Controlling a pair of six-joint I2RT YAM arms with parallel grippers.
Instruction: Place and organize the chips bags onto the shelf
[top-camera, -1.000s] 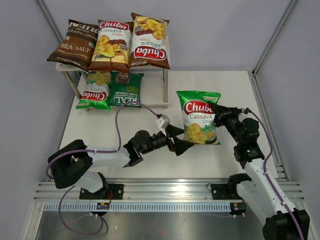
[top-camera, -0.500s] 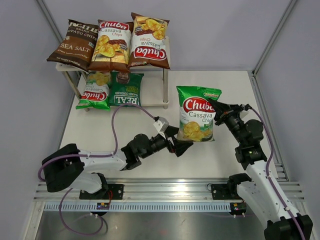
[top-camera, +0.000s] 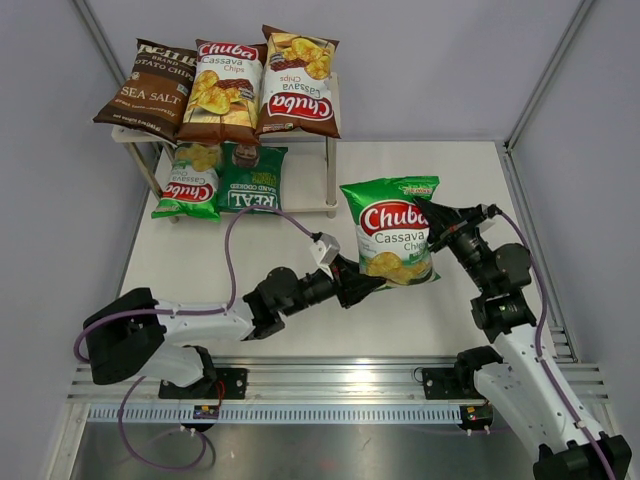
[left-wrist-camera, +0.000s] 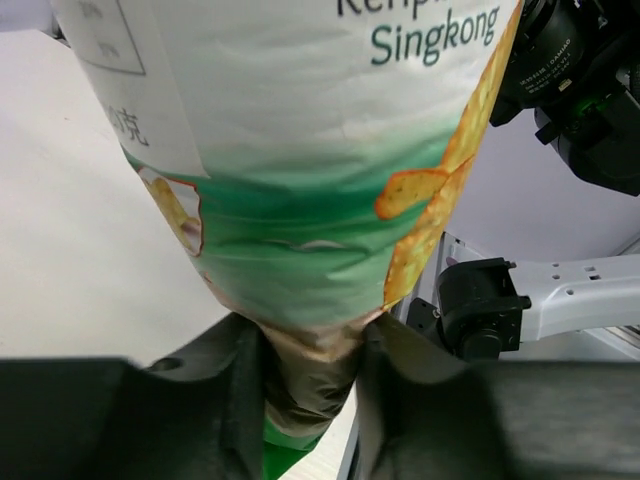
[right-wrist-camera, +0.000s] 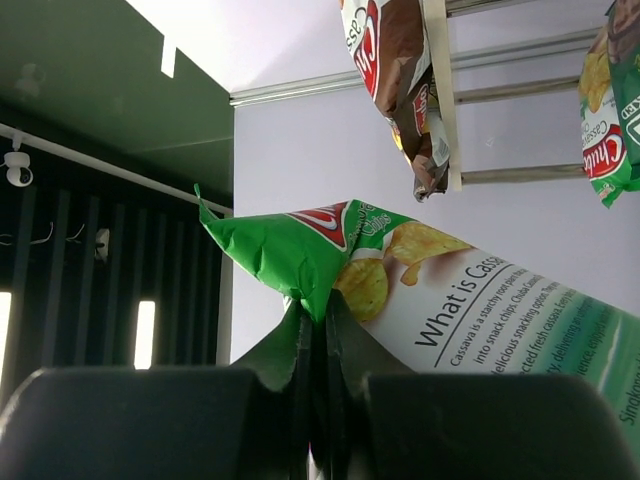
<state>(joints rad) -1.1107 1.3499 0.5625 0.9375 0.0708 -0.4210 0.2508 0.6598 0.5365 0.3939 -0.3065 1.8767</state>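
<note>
A green Chuba chips bag (top-camera: 390, 228) hangs tilted above the table between both arms. My left gripper (top-camera: 366, 284) is shut on its lower left edge; in the left wrist view the bag (left-wrist-camera: 300, 200) narrows to a crumpled fold pinched in that gripper (left-wrist-camera: 312, 345). At the bag's upper right corner my right gripper (top-camera: 431, 216) is shut on the green seam (right-wrist-camera: 290, 255), the gripper (right-wrist-camera: 315, 325) closed tight. The shelf (top-camera: 333, 112) stands at the back left. Its top holds a Sea Salt bag (top-camera: 150, 90) and two brown Chuba bags (top-camera: 225, 90). Below lie a green Chuba (top-camera: 192, 180) and a REAL bag (top-camera: 252, 178).
The white table (top-camera: 200, 255) ends at a metal rail (top-camera: 320, 385) by the arm bases. Grey enclosure walls and slanted posts (top-camera: 545, 85) bound the sides. Right of the REAL bag lies a bare stretch of the lower shelf board (top-camera: 305, 195). The shelf's edge (right-wrist-camera: 436, 90) shows in the right wrist view.
My left gripper went from wide open beside the bag to shut on its lower edge. The bag, held by the right gripper, rose a little higher and shifted left.
</note>
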